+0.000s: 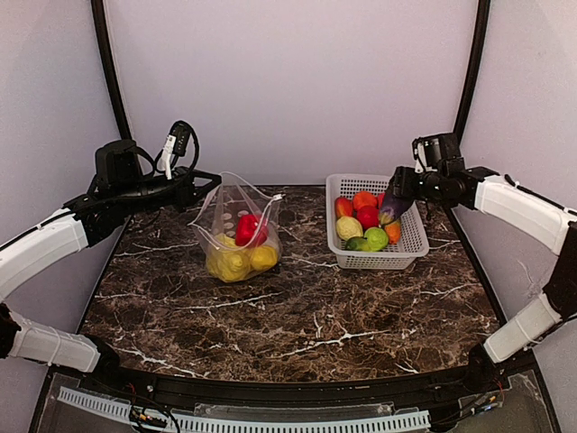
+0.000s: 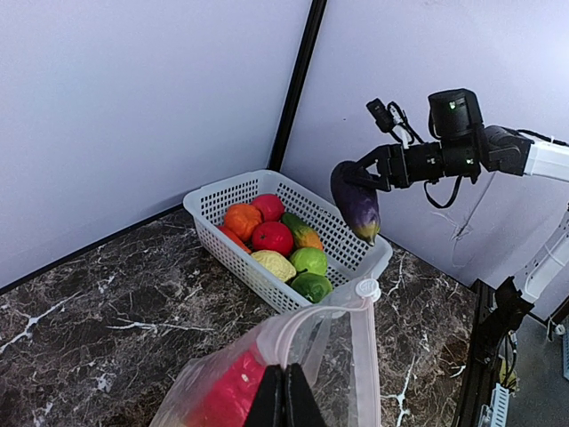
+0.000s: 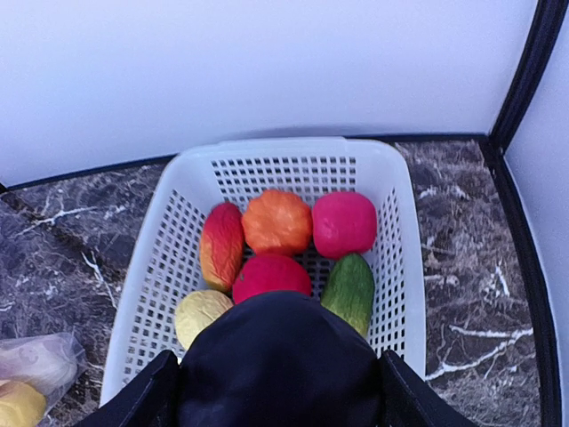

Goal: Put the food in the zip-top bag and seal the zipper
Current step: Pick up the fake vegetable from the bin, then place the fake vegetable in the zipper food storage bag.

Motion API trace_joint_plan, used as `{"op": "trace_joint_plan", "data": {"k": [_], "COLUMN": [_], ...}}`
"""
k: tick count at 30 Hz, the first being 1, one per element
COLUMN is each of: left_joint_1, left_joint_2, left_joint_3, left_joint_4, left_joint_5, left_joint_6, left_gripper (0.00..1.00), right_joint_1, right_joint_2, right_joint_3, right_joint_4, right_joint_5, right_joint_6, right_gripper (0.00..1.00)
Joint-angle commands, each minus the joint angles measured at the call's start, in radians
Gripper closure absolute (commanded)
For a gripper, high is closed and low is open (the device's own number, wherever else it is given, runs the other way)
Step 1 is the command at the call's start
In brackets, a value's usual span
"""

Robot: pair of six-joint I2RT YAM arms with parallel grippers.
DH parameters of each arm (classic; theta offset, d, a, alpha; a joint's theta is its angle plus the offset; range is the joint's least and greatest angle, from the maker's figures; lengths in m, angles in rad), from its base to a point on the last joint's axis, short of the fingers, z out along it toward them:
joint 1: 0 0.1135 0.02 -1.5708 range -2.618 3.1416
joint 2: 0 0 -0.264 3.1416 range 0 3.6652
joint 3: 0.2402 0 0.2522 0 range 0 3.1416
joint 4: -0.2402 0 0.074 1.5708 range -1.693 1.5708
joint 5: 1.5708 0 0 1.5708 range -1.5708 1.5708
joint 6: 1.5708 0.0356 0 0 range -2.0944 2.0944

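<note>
Eggplant, dark purple, hung pinched in the right fingers over the white basket at centre right. Pressed together, the left fingers gripped the mouth of the zip-top bag, centre left on the tabletop.

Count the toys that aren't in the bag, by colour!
Red toys: 3
Orange toys: 2
Green toys: 2
Pale yellow toy: 1
Purple toy, held by the right gripper above the basket: 1
Total: 9
</note>
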Motion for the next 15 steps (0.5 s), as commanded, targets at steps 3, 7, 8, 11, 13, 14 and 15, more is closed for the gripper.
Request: {"op": "trace_joint_plan", "data": {"k": [3, 7, 8, 11, 13, 14, 15], "left_joint_1": [-0.003, -0.003, -0.003, -0.003, -0.003, -0.003, -0.003], "left_joint_2": [-0.014, -0.004, -0.003, -0.004, -0.006, -0.008, -0.010], "left_joint_3": [0.003, 0.002, 0.001, 0.001, 0.001, 0.001, 0.001], "left_joint_4": [0.021, 0.030, 0.032, 0.036, 0.038, 0.038, 0.038], "left_joint_5": [0.011, 0.028, 0.031, 0.036, 0.037, 0.037, 0.037], "left_joint_6": [-0.001, -0.017, -0.021, -0.027, -0.028, -0.029, -0.029], "left_gripper": [0.99, 0.99, 0.99, 0.99, 0.99, 0.99, 0.99], "right_joint_1": [0.077, 0.206, 0.247, 0.365, 0.443, 0.485, 0.520], "right_joint_2": [-0.130, -0.214, -0.227, -0.245, -0.236, -0.226, -0.213], "right_joint_3": [0.015, 0.016, 0.017, 0.032, 0.047, 0.056, 0.067], "right_joint_4": [0.110, 0.172, 0.190, 0.248, 0.292, 0.317, 0.339], "right_joint_5": [-0.017, -0.026, -0.021, 0.005, 0.027, 0.041, 0.054], "right_joint_6": [-0.180, -0.211, -0.219, -0.242, -0.270, -0.286, -0.305], "right_gripper": [0.63, 0.63, 0.63, 0.62, 0.62, 0.62, 0.62]}}
